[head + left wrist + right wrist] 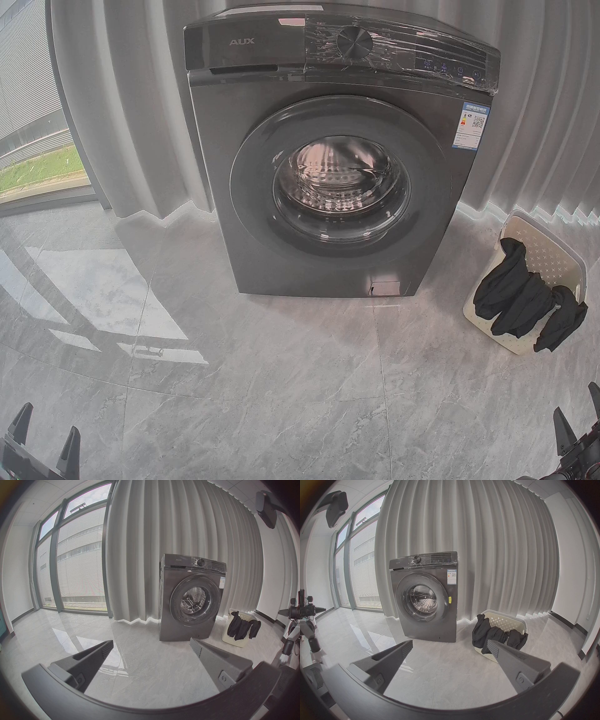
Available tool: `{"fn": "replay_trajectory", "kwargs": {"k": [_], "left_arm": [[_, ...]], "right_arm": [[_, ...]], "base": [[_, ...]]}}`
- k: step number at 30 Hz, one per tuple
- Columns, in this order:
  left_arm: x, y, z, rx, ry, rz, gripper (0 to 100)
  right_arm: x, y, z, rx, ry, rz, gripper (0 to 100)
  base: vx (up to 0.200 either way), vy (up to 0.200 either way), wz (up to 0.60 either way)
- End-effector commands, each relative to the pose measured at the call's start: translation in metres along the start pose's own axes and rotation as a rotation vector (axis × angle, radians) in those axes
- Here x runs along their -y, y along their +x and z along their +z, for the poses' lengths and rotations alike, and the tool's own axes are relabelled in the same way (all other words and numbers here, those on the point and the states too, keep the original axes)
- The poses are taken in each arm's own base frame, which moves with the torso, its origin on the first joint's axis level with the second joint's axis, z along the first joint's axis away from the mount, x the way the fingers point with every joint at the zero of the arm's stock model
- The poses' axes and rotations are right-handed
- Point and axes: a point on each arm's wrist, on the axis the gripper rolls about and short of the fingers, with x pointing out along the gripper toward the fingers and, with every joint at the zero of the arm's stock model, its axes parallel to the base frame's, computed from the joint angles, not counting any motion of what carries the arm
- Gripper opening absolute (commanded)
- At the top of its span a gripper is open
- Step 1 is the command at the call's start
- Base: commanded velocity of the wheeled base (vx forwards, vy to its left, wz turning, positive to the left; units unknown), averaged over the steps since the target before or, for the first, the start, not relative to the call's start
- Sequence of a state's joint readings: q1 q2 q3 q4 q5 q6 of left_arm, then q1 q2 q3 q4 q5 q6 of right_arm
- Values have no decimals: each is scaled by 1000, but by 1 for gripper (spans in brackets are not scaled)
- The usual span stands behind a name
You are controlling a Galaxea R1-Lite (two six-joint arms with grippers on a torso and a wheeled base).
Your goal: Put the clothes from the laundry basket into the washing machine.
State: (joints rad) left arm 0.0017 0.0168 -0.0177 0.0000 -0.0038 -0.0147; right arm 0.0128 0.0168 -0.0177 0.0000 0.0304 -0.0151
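A dark grey front-loading washing machine (331, 156) (190, 598) (426, 597) stands against the curtain with its round door shut. To its right on the floor lies a cream laundry basket (550, 250) (229, 637) (506, 620) with black clothes (522, 294) (242, 627) (495, 634) draped over its front rim. My left gripper (45, 437) (150, 648) hangs low at the near left, open and empty. My right gripper (578, 415) (450, 648) sits low at the near right, short of the basket, open and empty.
Grey tiled floor (262, 375) stretches between me and the machine. A white pleated curtain (125, 125) hangs behind the machine, and a tall window (31, 125) is at the far left. A wall (572, 583) closes off the right side beyond the basket.
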Motion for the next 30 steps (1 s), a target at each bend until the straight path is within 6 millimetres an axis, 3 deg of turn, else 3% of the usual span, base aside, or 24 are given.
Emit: {"fn": "replay_trajectory", "kwargs": {"k": [1, 5, 20, 26, 30], "left_arm": [[0, 0, -5, -2, -1, -1, 100], [0, 0, -5, -2, -1, -1, 100], [0, 0, -5, -2, -1, -1, 100], [0, 0, -5, -2, -2, 1, 100], [0, 0, -5, -2, -2, -1, 100]], "right_arm": [[0, 1, -5, -19, 0, 2, 100], [0, 1, -5, -19, 0, 2, 100], [0, 1, -5, -19, 0, 2, 100], [0, 1, -5, -19, 0, 2, 100], [0, 1, -5, -19, 0, 0, 100]], "base": [[0, 0, 0], [0, 0, -450], [0, 0, 0], [0, 0, -600], [0, 0, 0]]}}
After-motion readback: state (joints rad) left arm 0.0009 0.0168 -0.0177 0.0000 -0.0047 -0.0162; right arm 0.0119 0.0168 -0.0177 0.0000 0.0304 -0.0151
